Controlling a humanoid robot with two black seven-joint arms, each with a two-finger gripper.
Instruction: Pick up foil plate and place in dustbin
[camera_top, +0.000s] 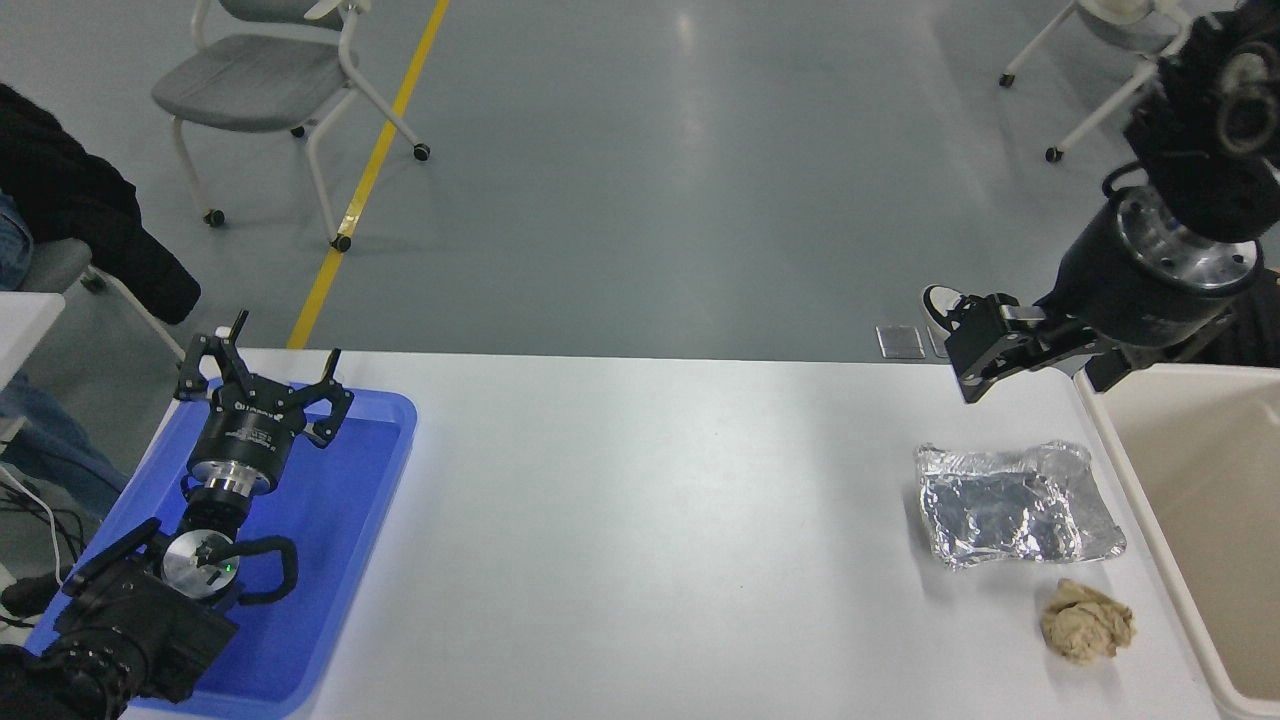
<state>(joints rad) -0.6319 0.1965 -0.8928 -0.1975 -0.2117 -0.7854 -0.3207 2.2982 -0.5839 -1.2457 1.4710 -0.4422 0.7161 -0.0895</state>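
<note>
The foil plate (1015, 505), crinkled silver with shallow rims, lies flat on the white table at the right, just left of the beige dustbin (1112, 445). My right gripper (1035, 368) hangs open and empty above the table's far edge, beyond the plate and by the dustbin's far left corner, clear of both. My left gripper (265, 368) is parked open over the blue tray at the lower left.
A crumpled tan paper ball (1087, 622) sits just in front of the foil plate. The blue tray (340, 560) fills the table's left end. Wheeled chairs (270, 80) stand on the grey floor beyond the table.
</note>
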